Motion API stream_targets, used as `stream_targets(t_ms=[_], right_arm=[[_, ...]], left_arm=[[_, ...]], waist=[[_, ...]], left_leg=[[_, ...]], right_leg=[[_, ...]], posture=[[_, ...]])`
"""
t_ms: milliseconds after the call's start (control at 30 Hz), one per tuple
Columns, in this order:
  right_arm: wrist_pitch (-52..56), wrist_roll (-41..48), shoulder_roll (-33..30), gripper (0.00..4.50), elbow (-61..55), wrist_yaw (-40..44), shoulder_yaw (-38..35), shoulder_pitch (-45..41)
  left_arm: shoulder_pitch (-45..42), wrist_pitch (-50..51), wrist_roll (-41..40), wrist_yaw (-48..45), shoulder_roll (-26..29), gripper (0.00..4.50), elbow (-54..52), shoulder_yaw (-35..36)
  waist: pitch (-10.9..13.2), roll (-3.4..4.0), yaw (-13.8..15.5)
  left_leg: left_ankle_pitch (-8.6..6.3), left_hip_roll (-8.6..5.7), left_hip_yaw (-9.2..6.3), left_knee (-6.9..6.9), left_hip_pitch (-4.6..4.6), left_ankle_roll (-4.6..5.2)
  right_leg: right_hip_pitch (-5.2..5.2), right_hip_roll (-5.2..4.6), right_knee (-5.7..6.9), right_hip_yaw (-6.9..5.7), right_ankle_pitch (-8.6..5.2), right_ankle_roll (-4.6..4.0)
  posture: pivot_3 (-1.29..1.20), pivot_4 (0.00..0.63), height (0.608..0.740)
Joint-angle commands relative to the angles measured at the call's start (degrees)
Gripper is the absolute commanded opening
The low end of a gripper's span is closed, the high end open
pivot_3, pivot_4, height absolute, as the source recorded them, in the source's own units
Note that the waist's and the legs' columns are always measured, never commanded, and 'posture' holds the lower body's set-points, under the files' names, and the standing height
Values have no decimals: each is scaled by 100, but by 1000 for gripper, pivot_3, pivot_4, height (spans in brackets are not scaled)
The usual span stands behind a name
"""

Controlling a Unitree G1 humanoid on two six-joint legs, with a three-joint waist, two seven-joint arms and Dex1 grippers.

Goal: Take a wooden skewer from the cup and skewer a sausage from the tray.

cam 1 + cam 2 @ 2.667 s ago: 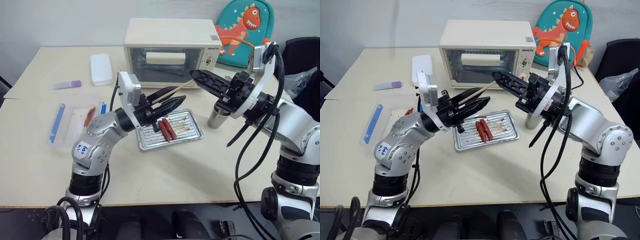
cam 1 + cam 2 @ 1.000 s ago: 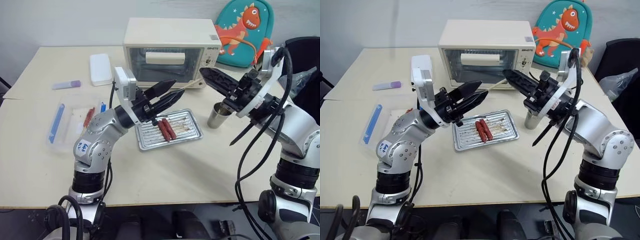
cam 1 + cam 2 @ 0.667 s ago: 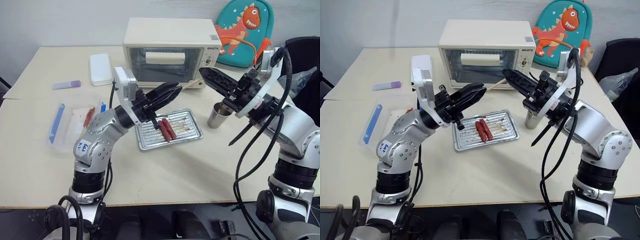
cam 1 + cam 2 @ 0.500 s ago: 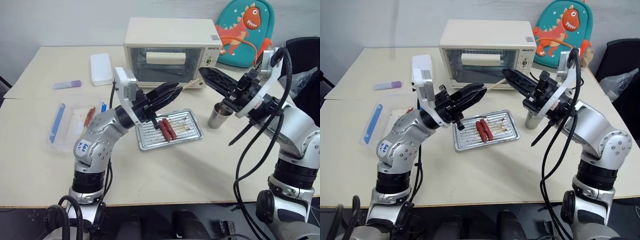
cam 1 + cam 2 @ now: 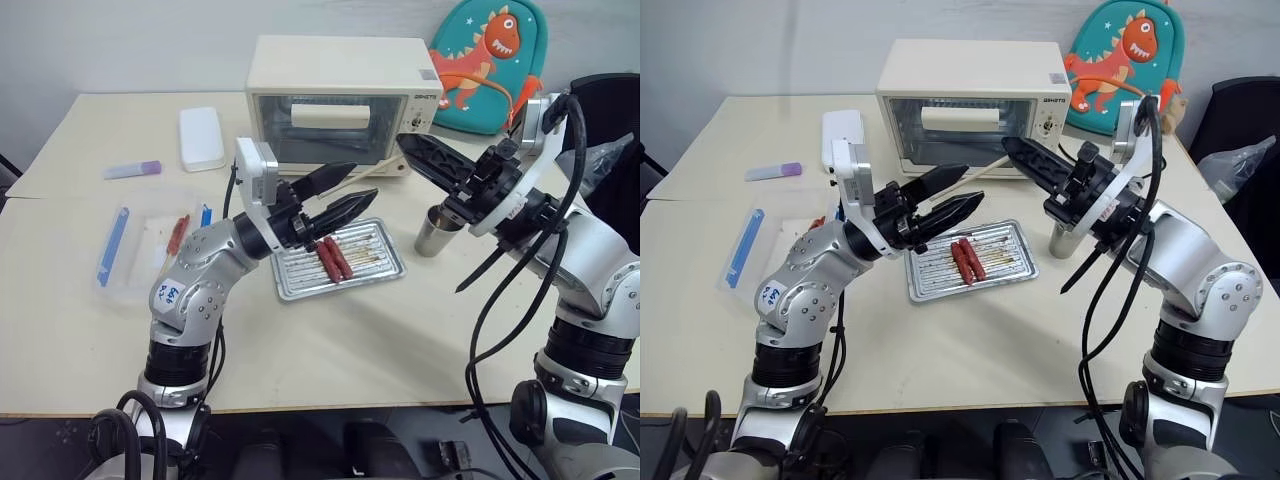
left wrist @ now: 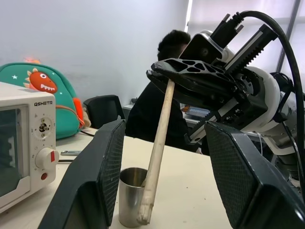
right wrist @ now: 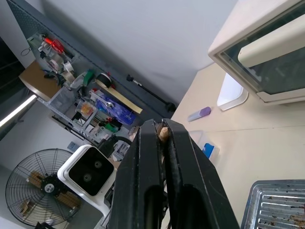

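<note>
My right gripper (image 5: 405, 148) is shut on one end of the wooden skewer (image 5: 375, 170), a pale stick held in the air in front of the oven and slanting towards my left arm. The skewer's free end (image 6: 157, 148) lies between the fingers of my left gripper (image 5: 362, 185), which stands open with neither pad touching it. The steel cup (image 5: 436, 232) stands on the table under my right wrist. To its left, the silver tray (image 5: 385, 262) holds two reddish-brown sausages (image 5: 333, 258) side by side, just below my left gripper.
A cream toaster oven (image 5: 345, 100) stands behind the tray and a dinosaur backpack (image 5: 490, 60) at the back right. A clear plastic box (image 5: 140, 240), a white case (image 5: 202, 138) and a purple-capped tube (image 5: 133, 170) lie left. A person (image 6: 157, 109) sits beyond the table.
My left gripper's fingers narrowed around the skewer's free end, then opened partway again. The right gripper kept its hold on the skewer and moved a little to the right.
</note>
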Motion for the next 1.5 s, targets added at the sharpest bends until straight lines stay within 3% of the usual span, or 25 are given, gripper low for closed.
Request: stream_targets(t_ms=[33,400,567,767,867,933,1033,1200,1367,1500], right_arm=[[-58,107,-18,0,-254,72,-158,11],[-151,107,52,0,-355,16,-142,30],[-200,107,56,0,-417,7,-122,78],[-277,107,89,1441,-470,-87,-146,145],[-20,107,-591,2194,-380,2,40,187],[120,87,-1197,2194,-386,108,245,209],[465,-1112,-1933,2194,-675,743,714,187],[303,-3579,-2587,2194,-1301,2062,1917,152],[-199,-5660,-2592,2194,-1474,2858,3184,-89],[-451,-6855,-1990,2991,-960,2956,3925,-259]], left_arm=[[-156,-161,-43,-39,-27,2618,-41,60],[-237,-219,-86,-53,-61,121,99,117],[-263,-224,-33,-73,-46,29,144,109],[-321,-200,30,-79,49,0,159,110],[-217,-109,36,-150,333,0,26,221],[-83,-14,5,-195,618,0,-109,321],[301,257,-131,-308,1258,0,-441,636],[1188,692,-400,-600,2413,0,-984,1376],[1927,956,-634,-760,3117,0,-1341,2049],[2274,1146,-792,-633,3338,0,-1600,2442]], waist=[[0,0,0],[0,0,0],[0,0,0],[0,0,0],[4,6,-1],[4,7,-1],[6,9,-24],[9,13,-44],[11,16,-13],[12,8,2]], left_leg=[[0,0,0,0,0,0],[0,0,0,-2,-1,0],[0,0,0,-2,-2,0],[0,0,-1,-3,-2,0],[0,0,-1,-3,-2,0],[0,0,-1,-5,-4,0],[-1,1,-1,-7,-3,1],[1,9,-1,-35,8,-1],[1,1,-2,-37,8,-2],[1,-6,-8,-33,6,-2]], right_leg=[[0,0,0,0,0,0],[0,0,-5,0,1,1],[0,0,-7,0,1,2],[0,0,-8,0,1,3],[0,0,-8,0,2,4],[-1,-1,-12,0,2,4],[0,0,-17,0,2,3],[-4,8,-24,6,2,3],[-4,-5,-41,6,1,2],[-2,-16,-47,3,1,2]], posture=[[0,150,740],[0,150,740],[0,150,740],[0,150,740],[0,150,740],[0,150,740],[0,150,740],[0,150,740],[0,150,740],[0,150,740]])
